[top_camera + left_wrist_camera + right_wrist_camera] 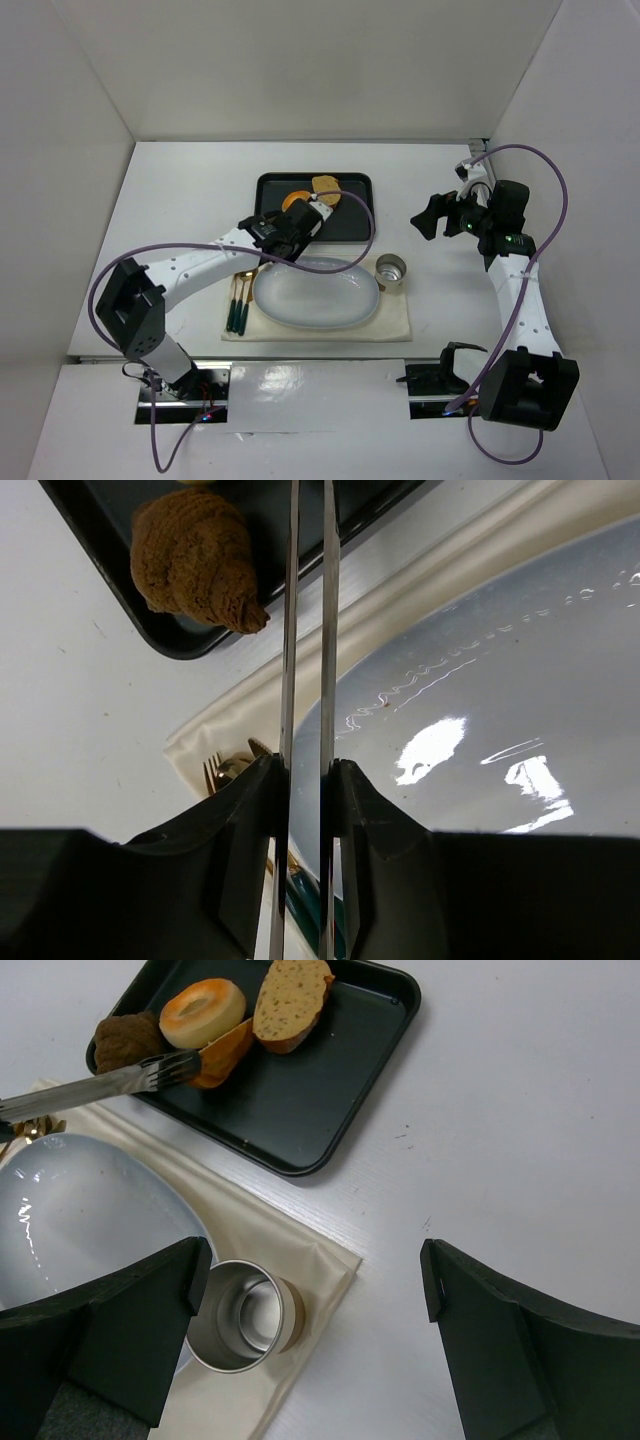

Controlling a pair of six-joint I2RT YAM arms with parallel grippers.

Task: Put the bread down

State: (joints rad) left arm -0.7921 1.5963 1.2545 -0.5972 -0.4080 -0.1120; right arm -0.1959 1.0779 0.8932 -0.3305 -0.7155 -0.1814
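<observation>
The bread (pixel 224 1052) is a small slice with an orange-brown crust, standing on edge on the black tray (pixel 330 1090) next to the ring bun (pixel 203 1012). The tips of metal tongs (pixel 120 1080) are closed around its lower end. My left gripper (pixel 305 770) is shut on the tongs' two blades (pixel 290 630), and sits over the plate's far left rim (pixel 285 228). My right gripper (pixel 310 1270) hangs open and holds nothing, above the table to the right of the cup (pixel 432 215).
A larger seeded slice (pixel 290 1000) and a dark brown roll (pixel 195 560) also lie on the tray. A pale blue oval plate (pixel 316 292) rests on a beige cloth (pixel 300 1260), with a metal cup (pixel 245 1315) to its right and cutlery (pixel 240 300) to its left.
</observation>
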